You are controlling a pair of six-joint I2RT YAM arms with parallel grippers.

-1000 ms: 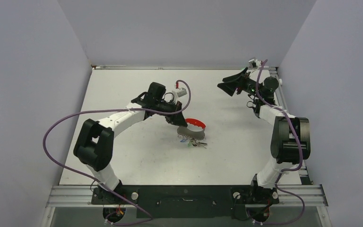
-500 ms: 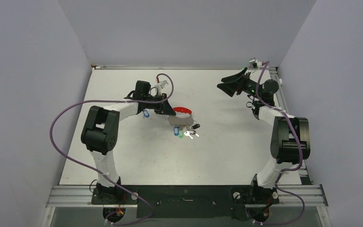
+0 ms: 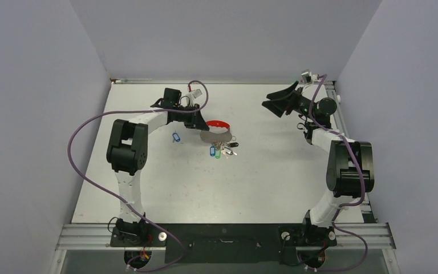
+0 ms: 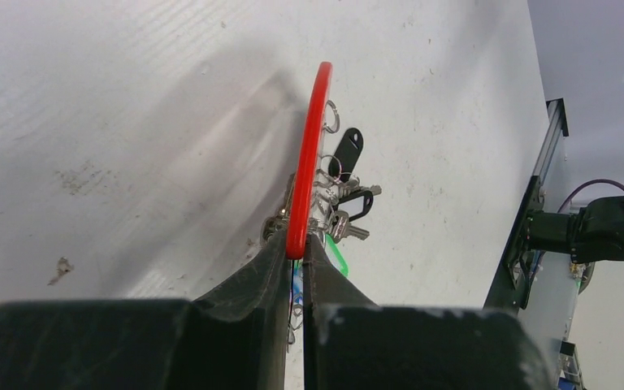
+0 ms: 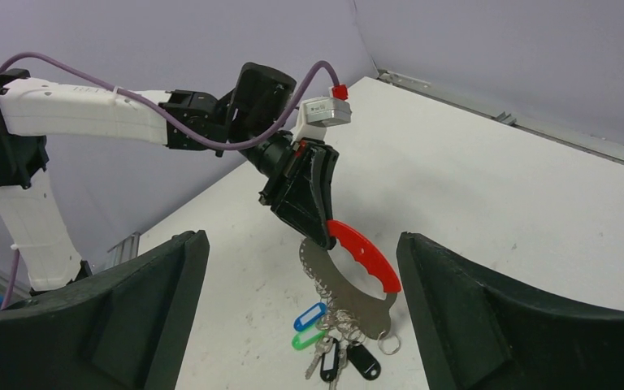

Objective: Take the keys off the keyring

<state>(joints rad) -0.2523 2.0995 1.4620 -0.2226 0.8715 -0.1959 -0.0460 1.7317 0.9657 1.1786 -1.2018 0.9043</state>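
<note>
My left gripper (image 3: 201,127) is shut on the red part of the keyring (image 3: 218,123) and holds it on edge above the table. In the left wrist view the gripper (image 4: 299,244) pinches the lower end of the red arc (image 4: 313,146). The silvery-grey part (image 5: 349,296) hangs below. The keys (image 3: 222,149) dangle from it with blue (image 5: 309,315), green (image 5: 305,340) and black (image 5: 366,361) tags. I cannot tell if they touch the table. One blue-tagged key (image 3: 175,137) lies apart on the table, left of the ring. My right gripper (image 3: 276,105) is open and empty, far right of the ring.
The white table (image 3: 262,182) is walled by grey panels on three sides. A metal rail (image 3: 333,103) runs along its right edge by the right arm. Purple cables (image 3: 77,142) loop beside the left arm.
My left gripper has carried the keyring back and to the left, toward the far wall. The loose blue-tagged key has come into view on the table. The right arm has barely moved.
</note>
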